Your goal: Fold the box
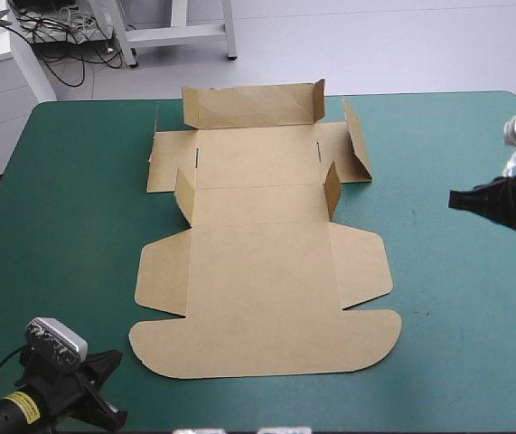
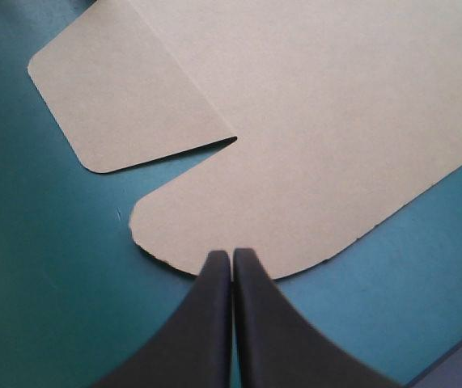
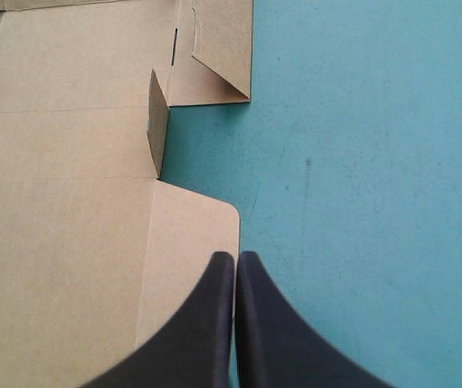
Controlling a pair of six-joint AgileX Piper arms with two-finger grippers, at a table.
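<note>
The box (image 1: 262, 271) lies mid-desk on the teal-green cover, a cut brown sheet running from 6 o'clock to 12 o'clock and still mostly flat. At 12 o'clock its far wall (image 1: 250, 104) stands upright, with a short end piece turned in at each side. At about 2 o'clock the side flap (image 1: 357, 140) is raised and leans at a slant; its partner at 10 o'clock lies nearly flat. Two small tabs (image 1: 333, 190) stand up at the cross crease, one on each long edge (the right wrist view shows the 3 o'clock one (image 3: 158, 121) on edge, casting a shadow). Nearer, the big panel lies flat, with a round-cornered wing (image 1: 361, 267) spread on the desk (image 1: 68, 226) at each side. The lid flap (image 1: 267, 344) ends the sheet at 6 o'clock, its two corners rounded.

The left jaws are together, tips meeting in a point. They sit at 7 o'clock, by the lid flap's rounded corner (image 2: 214, 234); they are raised and do not touch the board. The right jaws are together too, out at 3 o'clock and well clear of the sheet, pointing toward it, holding nothing.
</note>
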